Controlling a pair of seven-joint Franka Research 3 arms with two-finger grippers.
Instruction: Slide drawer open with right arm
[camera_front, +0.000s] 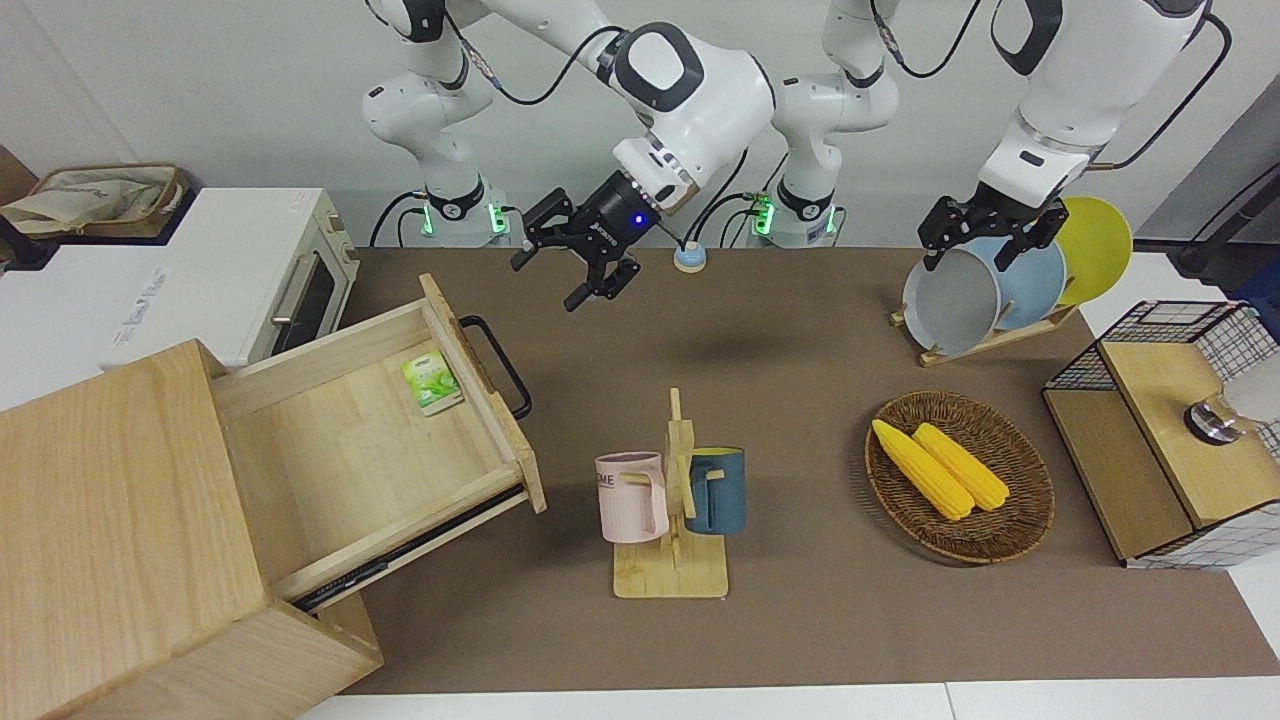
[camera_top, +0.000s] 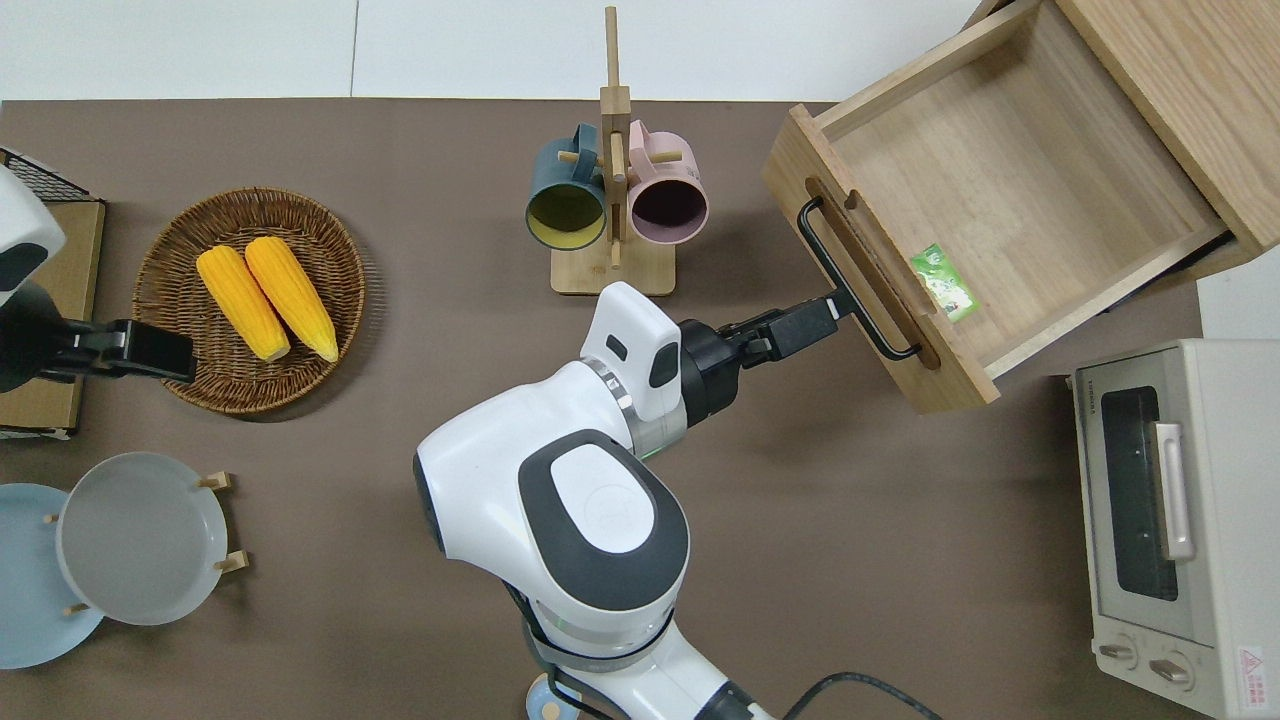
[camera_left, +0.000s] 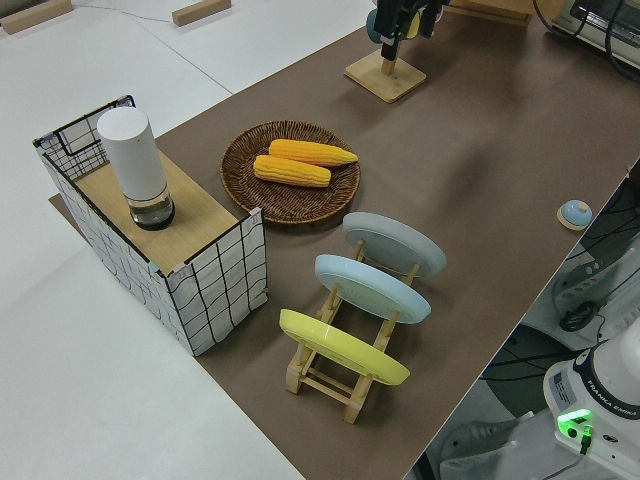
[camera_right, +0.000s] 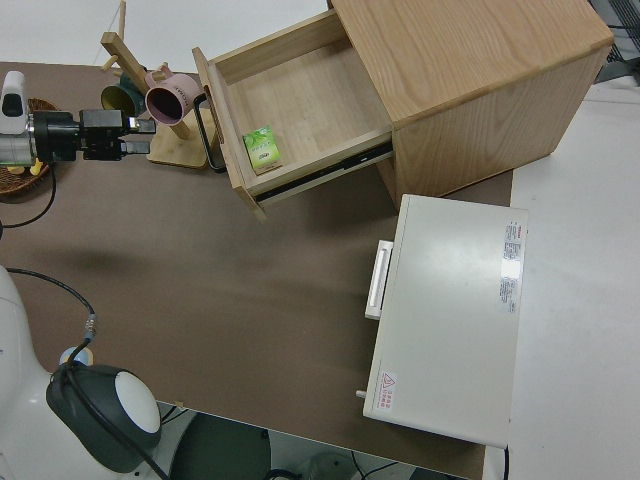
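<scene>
Front view: wide light-wood drawer (camera_front: 375, 450) pulled well out of big pale wooden box (camera_front: 120, 540) at the right arm's end of the table, small green packet (camera_front: 431, 381) inside. Black right gripper (camera_front: 580, 265) raised, fingers spread, holding nothing. Left arm parked.

Overhead view: right gripper (camera_top: 815, 320) just beside black bar handle (camera_top: 855, 285).

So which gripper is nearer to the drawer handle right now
The right. The right gripper hangs open, close to the drawer handle but clear of it; the left gripper is parked at the opposite end of the table.
</scene>
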